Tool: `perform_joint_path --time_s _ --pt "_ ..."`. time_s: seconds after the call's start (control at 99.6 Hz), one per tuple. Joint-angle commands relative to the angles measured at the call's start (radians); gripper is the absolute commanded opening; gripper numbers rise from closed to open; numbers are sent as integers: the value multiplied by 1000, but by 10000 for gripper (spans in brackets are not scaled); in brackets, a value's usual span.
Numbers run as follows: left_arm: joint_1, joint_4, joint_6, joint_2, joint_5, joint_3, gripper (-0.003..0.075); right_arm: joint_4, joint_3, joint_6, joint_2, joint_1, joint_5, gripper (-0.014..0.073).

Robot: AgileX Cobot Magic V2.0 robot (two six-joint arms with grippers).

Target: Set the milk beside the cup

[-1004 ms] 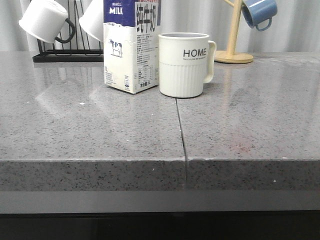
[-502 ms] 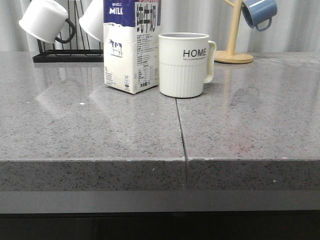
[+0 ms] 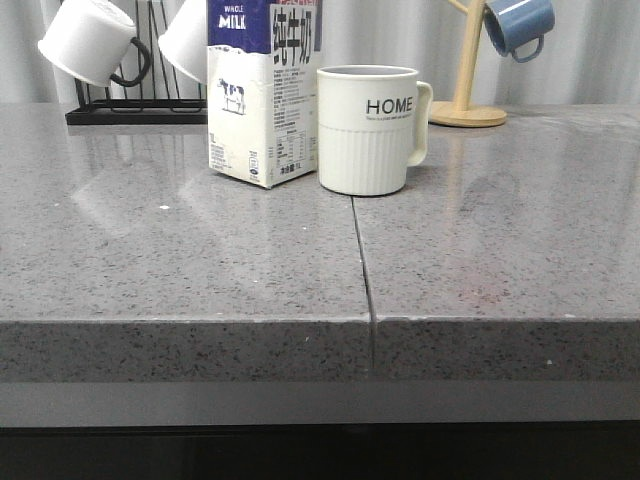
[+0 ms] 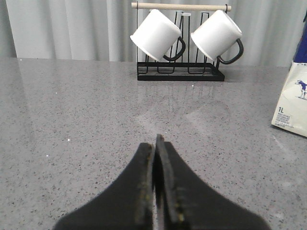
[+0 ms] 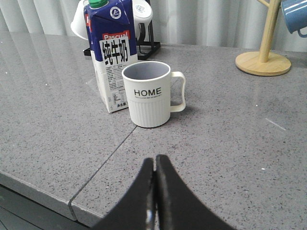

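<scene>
The milk (image 3: 262, 92), a tall white carton with a dark blue top band, stands upright on the grey counter, directly left of the cup (image 3: 366, 130) and almost touching it. The cup is a cream ribbed mug printed "HOME", handle pointing right. The right wrist view shows both, milk (image 5: 111, 52) and cup (image 5: 147, 93), ahead of my right gripper (image 5: 155, 162), which is shut and empty above the counter's front edge. My left gripper (image 4: 154, 143) is shut and empty over bare counter, with a corner of the milk (image 4: 292, 108) at the frame's edge. Neither gripper appears in the front view.
A black rack (image 4: 180, 75) holding two white mugs with black handles (image 4: 157, 34) stands at the back left. A wooden mug tree (image 3: 466, 100) with a blue mug (image 3: 518, 25) stands at the back right. A seam (image 3: 362, 260) runs through the counter from front to back.
</scene>
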Motion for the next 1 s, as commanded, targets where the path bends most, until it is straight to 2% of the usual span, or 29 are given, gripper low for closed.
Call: perform_joint_path --time_s 0.0,0.12,0.452,0.502,0.994 --pt "2 26 2 -28 -88 -3 -21 -2 -28 -4 6 1 -72 -36" --pt "2 183 -112 -86 -86 43 -21 -2 -28 -4 6 1 -72 -36" --pt "2 181 -128 -202 -111 202 -21 -2 -28 -4 6 1 -72 -36" --pt "2 181 -128 -213 -81 200 -21 -2 -28 -4 6 1 -72 -36" --pt "2 181 -128 -209 -83 200 -21 -2 -28 -4 6 1 -73 -36"
